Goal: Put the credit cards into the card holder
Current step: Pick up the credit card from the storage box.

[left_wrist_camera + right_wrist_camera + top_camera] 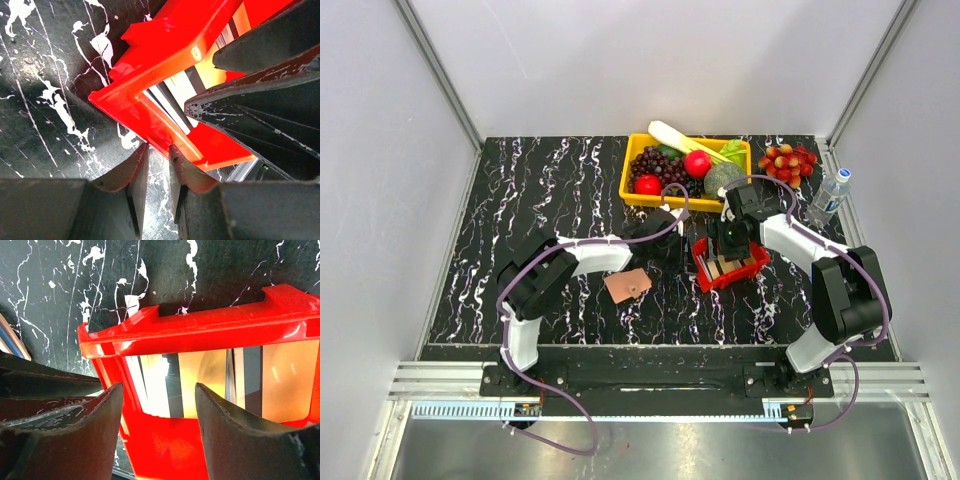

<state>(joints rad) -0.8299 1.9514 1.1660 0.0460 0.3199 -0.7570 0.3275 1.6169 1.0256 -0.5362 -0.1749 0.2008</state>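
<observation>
Top external: records the card holder [627,286] lying flat on the black marbled table [540,200], near the left of the red tray [708,281] but not touching it, with the credit cards [728,266] standing in that tray. Left wrist: notes the left gripper [158,150] low over the table just beside a corner of the tray, fingers drawn to a narrow gap with nothing between. Right wrist: notes the right gripper [159,390] over the tray's wall, fingers spread wide and holding nothing, gold and dark cards upright on edge just beyond them.
</observation>
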